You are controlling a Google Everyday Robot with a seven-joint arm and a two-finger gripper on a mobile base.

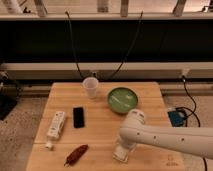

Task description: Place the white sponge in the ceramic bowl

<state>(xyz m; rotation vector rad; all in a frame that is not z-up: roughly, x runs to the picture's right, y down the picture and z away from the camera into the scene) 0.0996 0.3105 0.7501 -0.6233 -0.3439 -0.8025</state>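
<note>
The ceramic bowl (pixel 122 99) is green with a pale streak inside and stands at the back middle of the wooden table (pixel 100 135). My gripper (pixel 122 150) hangs from the white arm (pixel 165 136) and is down at the table's front, below and in front of the bowl. A whitish patch shows at the gripper's tip. I cannot tell whether it is the white sponge or part of the gripper. No sponge shows anywhere else on the table.
A translucent white cup (pixel 90 86) stands left of the bowl. A black phone (pixel 78 116), a long white bottle with a white cap (pixel 48 145) and a reddish-brown pepper-like thing (pixel 76 154) lie on the left half. A blue object (pixel 176 117) sits off the right edge.
</note>
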